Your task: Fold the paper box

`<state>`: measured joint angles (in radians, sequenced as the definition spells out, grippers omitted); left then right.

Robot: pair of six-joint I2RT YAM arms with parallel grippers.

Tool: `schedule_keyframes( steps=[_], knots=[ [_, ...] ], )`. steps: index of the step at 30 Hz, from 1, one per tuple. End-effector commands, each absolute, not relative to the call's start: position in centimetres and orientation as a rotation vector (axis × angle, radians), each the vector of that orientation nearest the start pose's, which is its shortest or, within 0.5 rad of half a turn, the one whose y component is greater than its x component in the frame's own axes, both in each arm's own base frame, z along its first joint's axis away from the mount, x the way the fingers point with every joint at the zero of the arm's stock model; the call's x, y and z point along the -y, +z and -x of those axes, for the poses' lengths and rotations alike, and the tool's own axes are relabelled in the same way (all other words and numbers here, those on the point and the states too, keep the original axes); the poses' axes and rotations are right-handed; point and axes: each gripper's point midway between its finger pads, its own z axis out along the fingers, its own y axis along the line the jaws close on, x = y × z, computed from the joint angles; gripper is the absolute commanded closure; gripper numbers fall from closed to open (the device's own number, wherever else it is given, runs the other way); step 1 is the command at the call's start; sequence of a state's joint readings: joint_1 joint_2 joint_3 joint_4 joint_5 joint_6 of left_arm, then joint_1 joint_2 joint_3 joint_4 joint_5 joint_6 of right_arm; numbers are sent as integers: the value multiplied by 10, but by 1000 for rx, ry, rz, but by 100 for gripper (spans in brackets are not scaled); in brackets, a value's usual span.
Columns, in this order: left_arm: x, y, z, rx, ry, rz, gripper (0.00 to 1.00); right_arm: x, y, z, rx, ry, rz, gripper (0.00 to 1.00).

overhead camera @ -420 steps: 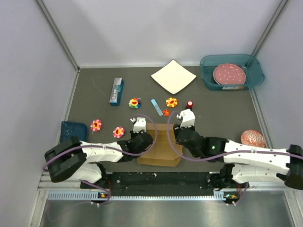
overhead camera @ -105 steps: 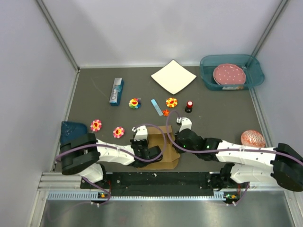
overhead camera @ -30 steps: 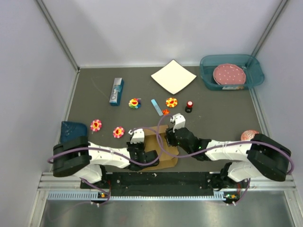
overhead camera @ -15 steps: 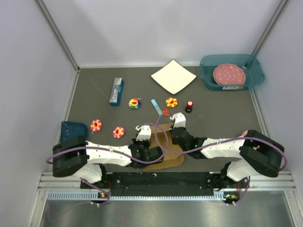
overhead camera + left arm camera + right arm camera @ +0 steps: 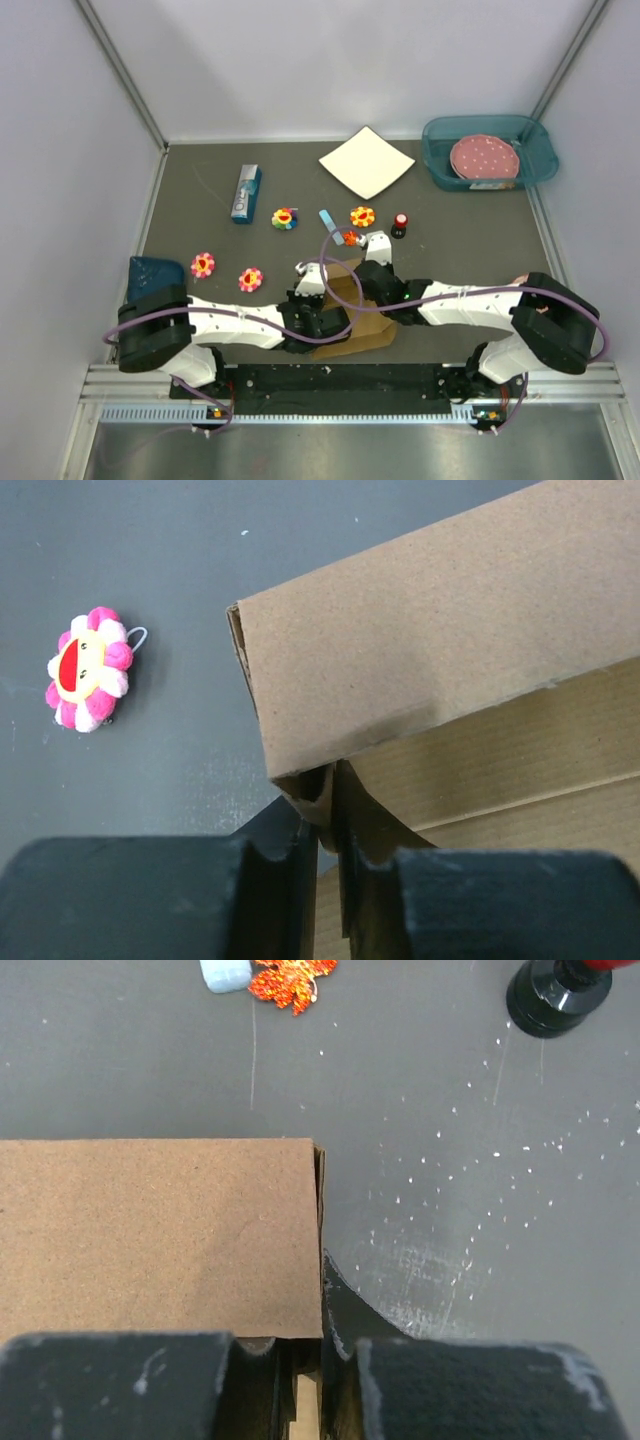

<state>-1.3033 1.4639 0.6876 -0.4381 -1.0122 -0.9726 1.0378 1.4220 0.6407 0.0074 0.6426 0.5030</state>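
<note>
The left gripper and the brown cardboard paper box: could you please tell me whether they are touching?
Touching. The left wrist view shows the left gripper pinching a flap of the brown cardboard paper box.

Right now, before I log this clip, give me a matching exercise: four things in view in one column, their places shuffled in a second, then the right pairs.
Things:
1. cardboard box
2. white sheet
3. blue carton
4. pink dotted disc

Places:
A. inside the teal bin, far right
B. far left, lying flat
C. near side, pinched by the left claw and the right claw
D. far middle, turned like a diamond

Pairs: 1-C, 2-D, 3-B, 4-A
</note>
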Motion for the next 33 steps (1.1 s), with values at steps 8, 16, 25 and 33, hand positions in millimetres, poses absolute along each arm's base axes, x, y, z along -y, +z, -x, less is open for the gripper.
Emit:
schedule_keyframes(
  steps=[8,16,25,33],
  knots=[
    [239,85,-193,-2033,-153,-75,45,-230,58,-227,-2269,87,270,100],
    [236,88,-190,-2009,-262,-44,38,-229,58,-221,-2301,112,255,100],
    [229,63,-184,-2041,-268,-50,41,-229,54,-212,-2339,161,207,100],
    [237,61,-192,-1996,-283,-19,62,-232,54,-205,-2364,217,185,100]
  ],
)
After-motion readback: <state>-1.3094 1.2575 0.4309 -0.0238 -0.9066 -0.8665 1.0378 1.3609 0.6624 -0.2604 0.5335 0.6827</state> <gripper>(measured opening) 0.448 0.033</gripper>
